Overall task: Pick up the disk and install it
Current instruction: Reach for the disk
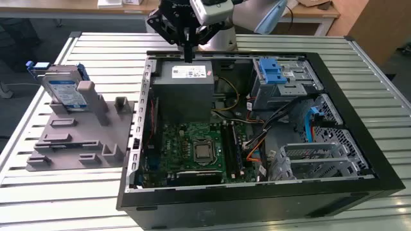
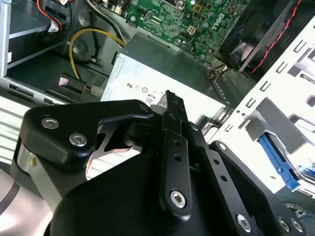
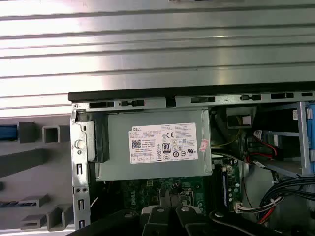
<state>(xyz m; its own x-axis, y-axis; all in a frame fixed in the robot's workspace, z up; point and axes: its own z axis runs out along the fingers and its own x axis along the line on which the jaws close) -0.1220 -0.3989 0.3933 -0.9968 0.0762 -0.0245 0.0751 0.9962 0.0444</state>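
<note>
The disk, a silver-grey drive with a blue-and-white label in a blue bracket, stands upright in a slot of the grey fixture at the exterior view's left, outside the computer case. My gripper hangs over the far edge of the open case, just above the grey power-supply box, well to the right of the disk. Its black fingers are pressed together with nothing between them, and in the second wrist view the gripper points at the power supply's sticker.
The open black case holds a green motherboard, a blue-latched drive cage at the far right and a perforated metal cage at the near right. Cables cross between them. A slatted metal table carries everything.
</note>
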